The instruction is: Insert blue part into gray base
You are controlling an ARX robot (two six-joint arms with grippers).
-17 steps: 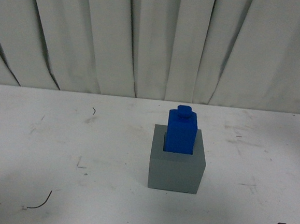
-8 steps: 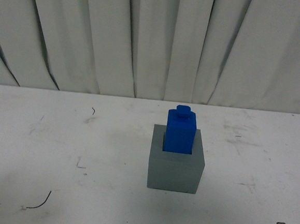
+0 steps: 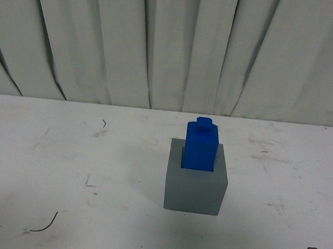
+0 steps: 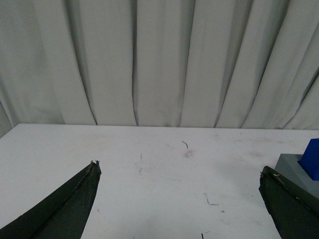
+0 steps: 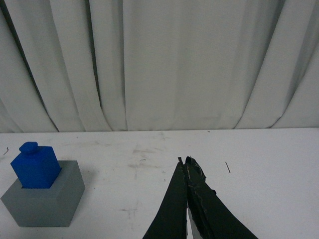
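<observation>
A bright blue matte plastic block [image 3: 201,147] stands upright, knob up, seated in the matte gray cube's [image 3: 196,187] recess on the white tabletop [image 3: 93,170]. The left pincer [image 4: 177,174] gapes wide and empty; the right pincer [image 5: 187,162] is closed, empty, apart.

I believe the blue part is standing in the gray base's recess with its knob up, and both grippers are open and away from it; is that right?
Nearly. The blue part does stand knob-up in the gray base, but only the left gripper is open. The right wrist view shows the right gripper shut and empty, away from the block.
</observation>
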